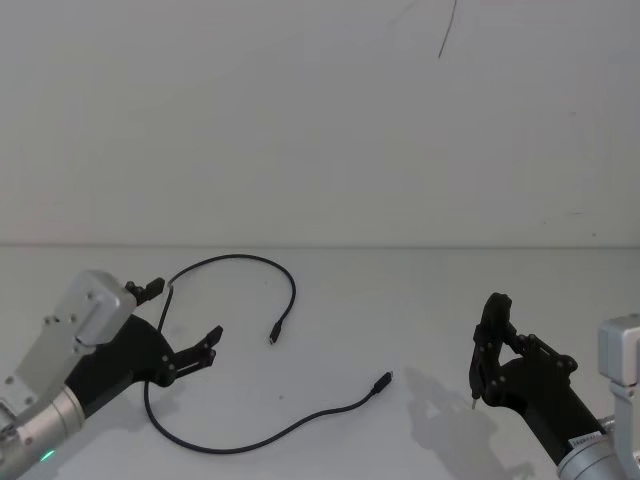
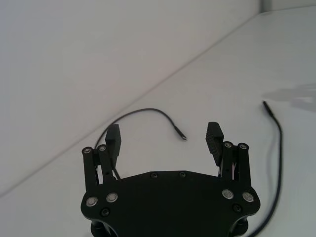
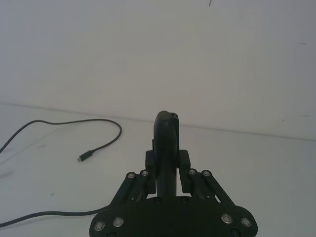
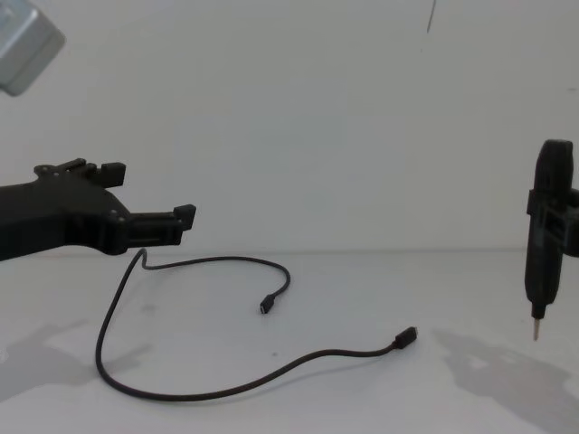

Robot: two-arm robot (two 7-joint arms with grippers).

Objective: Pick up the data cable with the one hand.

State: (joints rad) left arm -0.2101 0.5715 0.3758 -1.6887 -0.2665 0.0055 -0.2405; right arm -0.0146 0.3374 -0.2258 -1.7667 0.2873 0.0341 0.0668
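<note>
Left gripper [image 1: 183,311], black and flat-jawed on a silver wrist: left side of the white tabletop [image 1: 420,300], jaws spread wide, holding nothing. It hovers level, well above the table, by the far-left part of the long thin black data cable [image 1: 240,257], likely lined up so the run falls between the jaws.

Cable lies slack on the table. One plug [image 1: 272,337] sits mid-table, the other [image 1: 382,381] nearer and to the right. No contact seen.

Right gripper [image 1: 492,345]: far right, well apart from the cable, clamped on a slim dark pointed piece [image 4: 541,271], apparently parked.
</note>
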